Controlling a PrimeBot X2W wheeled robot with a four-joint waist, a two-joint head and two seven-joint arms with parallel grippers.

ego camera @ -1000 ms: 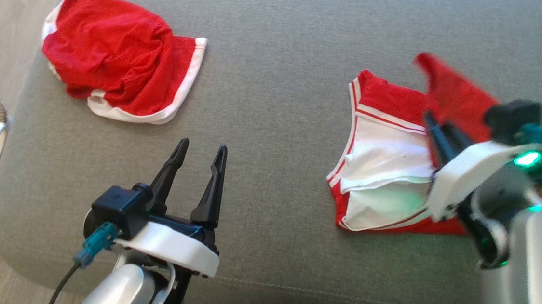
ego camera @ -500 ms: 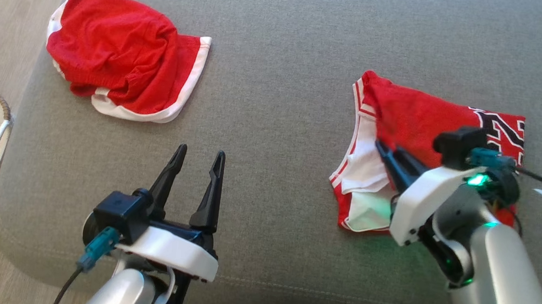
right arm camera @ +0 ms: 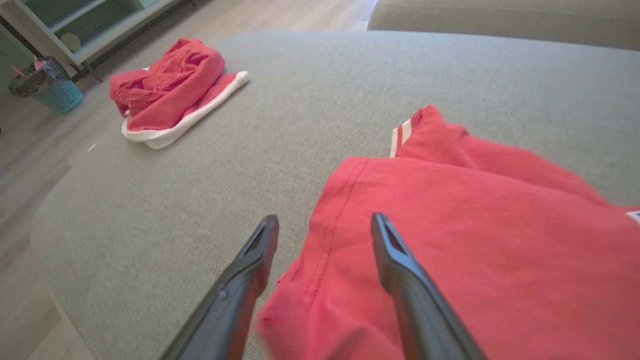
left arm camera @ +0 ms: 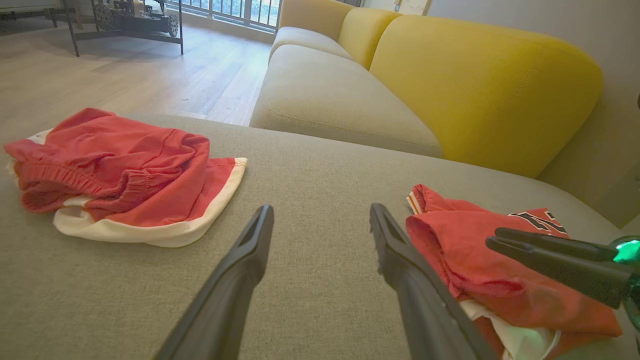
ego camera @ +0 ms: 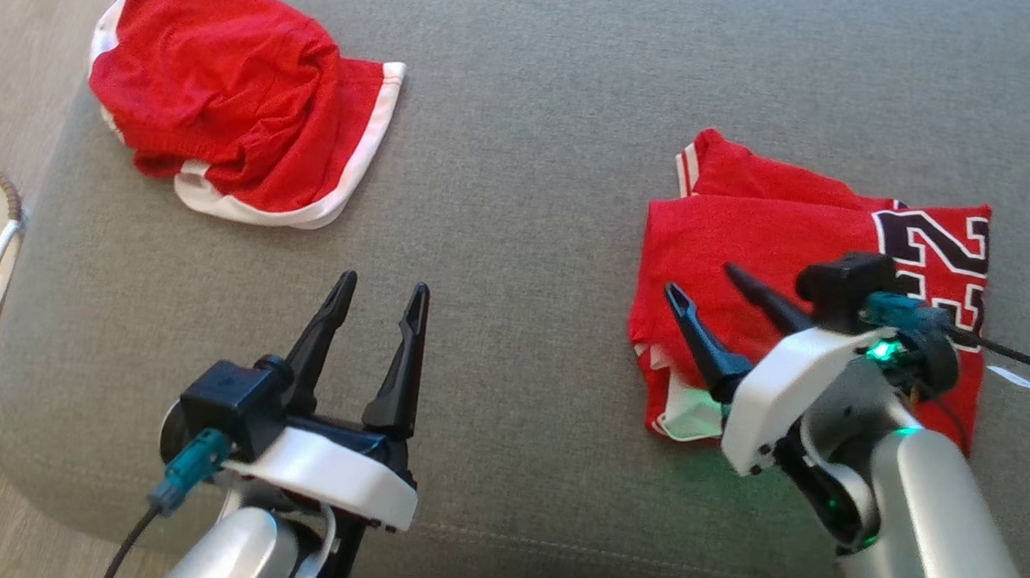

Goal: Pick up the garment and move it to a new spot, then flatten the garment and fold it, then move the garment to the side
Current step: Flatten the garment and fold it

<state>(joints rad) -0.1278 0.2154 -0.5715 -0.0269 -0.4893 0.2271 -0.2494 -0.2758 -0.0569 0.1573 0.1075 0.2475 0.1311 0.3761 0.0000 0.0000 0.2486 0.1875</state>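
The right arm covers the 5 o'clock part of the folded red jersey (ego camera: 784, 255), and its wrist camera cuts into the black number print, so the digits cannot be read whole. A scrap of white lining pokes out at the jersey's 7 o'clock corner. The nearest cloth is blurred in the right wrist view. A basket (ego camera: 4, 240) is cut off by the frame edge at 9 o'clock. The jersey lies at 3 o'clock on the grey cushion (ego camera: 536, 144), directly under the right end effector (ego camera: 700, 279), whose fingers point toward 10 o'clock over the jersey's 9 o'clock edge, spread apart and gripping nothing. The left end effector (ego camera: 385, 282) hangs over bare cushion, also spread wide and empty, with the jersey well apart at its 3 o'clock. Crumpled red shorts (ego camera: 225, 119) lie at 10 o'clock.
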